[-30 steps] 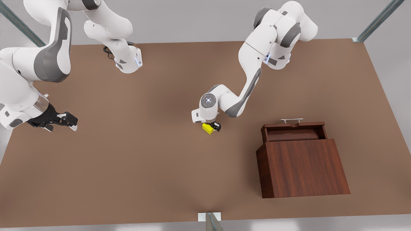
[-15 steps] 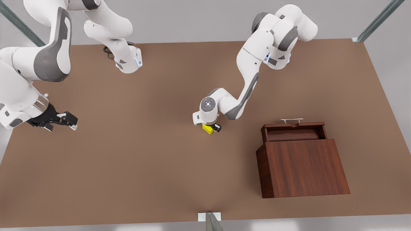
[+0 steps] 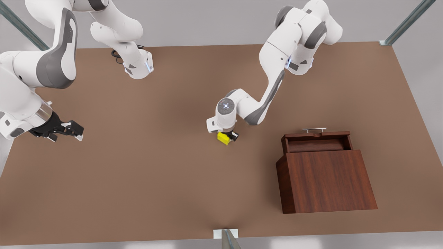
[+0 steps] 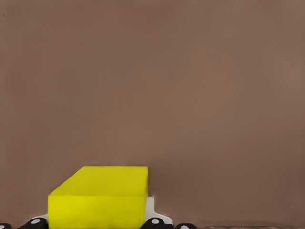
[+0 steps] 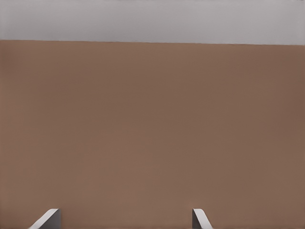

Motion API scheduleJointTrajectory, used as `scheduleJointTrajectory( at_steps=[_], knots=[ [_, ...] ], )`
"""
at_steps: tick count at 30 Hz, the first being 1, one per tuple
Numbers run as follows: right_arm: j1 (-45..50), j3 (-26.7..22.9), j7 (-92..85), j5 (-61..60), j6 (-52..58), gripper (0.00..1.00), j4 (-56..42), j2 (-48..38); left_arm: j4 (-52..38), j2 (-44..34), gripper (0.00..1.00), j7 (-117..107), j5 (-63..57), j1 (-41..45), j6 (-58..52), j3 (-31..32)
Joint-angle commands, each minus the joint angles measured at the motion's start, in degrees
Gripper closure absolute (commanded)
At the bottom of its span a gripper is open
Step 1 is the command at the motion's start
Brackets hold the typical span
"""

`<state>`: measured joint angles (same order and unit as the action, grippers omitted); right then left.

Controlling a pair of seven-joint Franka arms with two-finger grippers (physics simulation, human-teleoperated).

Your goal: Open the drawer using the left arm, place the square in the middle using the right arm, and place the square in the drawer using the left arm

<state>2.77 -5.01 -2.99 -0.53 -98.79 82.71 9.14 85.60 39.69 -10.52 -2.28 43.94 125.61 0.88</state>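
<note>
The yellow square (image 3: 223, 138) sits at the middle of the brown tabletop (image 3: 155, 166), held between the fingers of my left gripper (image 3: 228, 136), which points straight down and is shut on it. The left wrist view shows the square (image 4: 102, 195) tight against a white pad (image 4: 150, 210). The drawer (image 3: 316, 142) is pulled out from the top of the wooden box (image 3: 325, 180), its silver handle (image 3: 314, 130) facing the far side, and nothing lies in it. My right gripper (image 3: 78, 133) waits open at the front view's left, its fingertips (image 5: 48, 219) spread over bare table.
Both arm bases (image 3: 138, 67) stand along the table's far edge. A metal bracket (image 3: 225, 234) sits at the near edge. The box takes up the front view's right side.
The left arm's wrist dipped onto the square, then rose slightly, and the square shifted up a touch with it. The right arm and the drawer have not moved.
</note>
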Motion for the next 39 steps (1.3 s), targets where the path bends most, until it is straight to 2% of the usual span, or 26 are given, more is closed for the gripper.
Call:
scheduleJointTrajectory(
  at_steps=[1, 5, 10, 15, 22, 39],
  knots=[
    [0.0, 0.0, 0.0, 0.0, 0.0, 0.0, 0.0, 0.0, 0.0, -1.0, 0.26, 0.1, 1.4, -0.1, -1.2, 0.0],
    [0.0, 0.0, 0.0, 0.0, 0.0, 0.0, 0.0, 0.0, 0.0, -9.4, 0.26, 5.4, 1.6, -0.7, -12.8, -1.8],
    [0.0, 0.0, 0.0, 0.0, -0.1, 0.0, 0.0, 0.0, 0.1, -15.7, 0.26, 17.2, 5.7, -0.7, -23.7, -10.9],
    [0.0, 0.1, 0.0, 0.0, -0.1, 0.0, 0.0, 0.0, 0.9, -17.4, 0.26, 13.4, 8.3, -0.5, -27.1, -21.4],
    [0.0, 0.0, -0.1, 0.0, -0.2, 0.0, 0.1, 0.1, 1.7, -16.5, 0.26, 13.6, 11.3, -0.7, -26.4, -29.4],
    [0.0, 0.1, 0.0, 0.0, -0.2, 0.0, -0.1, 0.4, 3.3, -13.1, 0.26, 9.8, 16.1, -3.2, -23.8, -32.1]
  ],
)
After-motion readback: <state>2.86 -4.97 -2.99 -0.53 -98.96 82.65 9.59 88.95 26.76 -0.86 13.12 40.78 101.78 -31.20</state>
